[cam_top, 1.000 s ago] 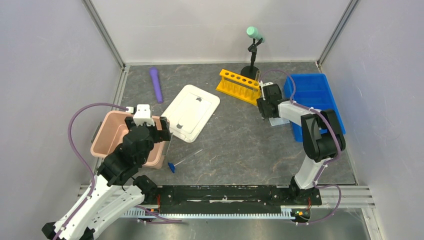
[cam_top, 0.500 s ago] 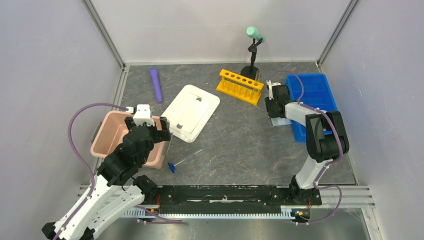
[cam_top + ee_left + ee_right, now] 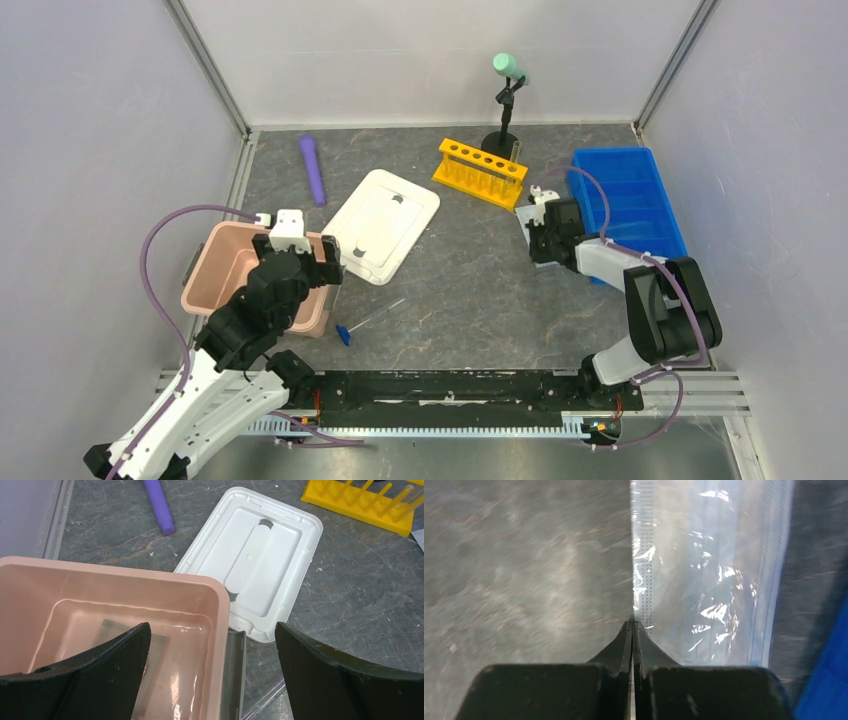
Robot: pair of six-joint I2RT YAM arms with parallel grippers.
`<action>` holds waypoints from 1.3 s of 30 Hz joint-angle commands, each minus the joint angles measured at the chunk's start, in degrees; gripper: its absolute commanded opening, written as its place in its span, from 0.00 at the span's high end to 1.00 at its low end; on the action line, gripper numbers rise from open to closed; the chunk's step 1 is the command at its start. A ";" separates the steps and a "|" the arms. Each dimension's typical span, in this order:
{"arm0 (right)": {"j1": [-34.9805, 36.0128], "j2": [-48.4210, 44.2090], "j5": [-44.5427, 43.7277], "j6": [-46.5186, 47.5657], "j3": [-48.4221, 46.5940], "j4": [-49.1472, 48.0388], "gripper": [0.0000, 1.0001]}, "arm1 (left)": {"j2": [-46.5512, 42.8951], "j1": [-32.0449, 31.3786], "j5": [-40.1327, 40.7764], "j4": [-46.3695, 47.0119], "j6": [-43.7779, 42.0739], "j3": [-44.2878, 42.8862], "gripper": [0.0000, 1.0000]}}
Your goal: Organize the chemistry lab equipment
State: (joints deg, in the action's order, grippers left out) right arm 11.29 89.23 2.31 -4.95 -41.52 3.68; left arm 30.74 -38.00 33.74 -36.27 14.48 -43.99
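At 3 o'clock, right pincer (image 3: 632, 625) clamps face mask (image 3: 709, 580) edge, likely to lift it; left pincer (image 3: 212, 628) wide over tub (image 3: 125, 577).

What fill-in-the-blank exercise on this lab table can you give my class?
The open left gripper hovers over the ___ tub.
The test-tube rack is ___.
The right gripper is shut on the face mask's edge, beside the ___ bin.
The purple cylinder lies ___ of the white lid.
Missing: pink; yellow; blue; left.
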 commanded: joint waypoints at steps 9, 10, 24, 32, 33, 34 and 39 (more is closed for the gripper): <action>6.38 -9.14 -1.88 -3.23 2.10 7.58 0.62 | -1.62 0.21 -0.81 0.25 -1.56 -1.40 0.00; 6.35 -9.40 -3.80 -3.12 1.90 7.93 0.56 | -1.75 0.21 -0.62 0.17 -1.49 -1.36 0.00; 8.53 -4.55 -5.93 -0.85 2.68 8.73 0.40 | 0.11 0.19 -0.23 -1.39 -1.13 -1.91 0.00; 12.53 -6.69 -8.98 -2.62 5.29 8.33 0.85 | 1.88 0.21 -3.65 -0.69 -1.09 -2.22 0.00; 12.69 -7.47 -8.49 -2.64 5.46 7.91 0.89 | 2.32 0.21 -4.69 -0.93 -0.69 -2.53 0.00; 12.78 -8.27 -7.87 -2.67 5.56 7.48 0.93 | 2.58 0.18 -5.96 -1.27 0.09 -2.94 0.00; 13.21 -12.58 1.19 -4.15 7.77 1.82 1.00 | 4.05 0.21 -13.34 -1.64 4.31 -5.27 0.00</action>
State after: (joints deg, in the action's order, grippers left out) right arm 23.92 80.40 -3.44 -7.53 -35.73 9.74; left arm 33.98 -38.00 27.22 -38.00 14.96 -45.43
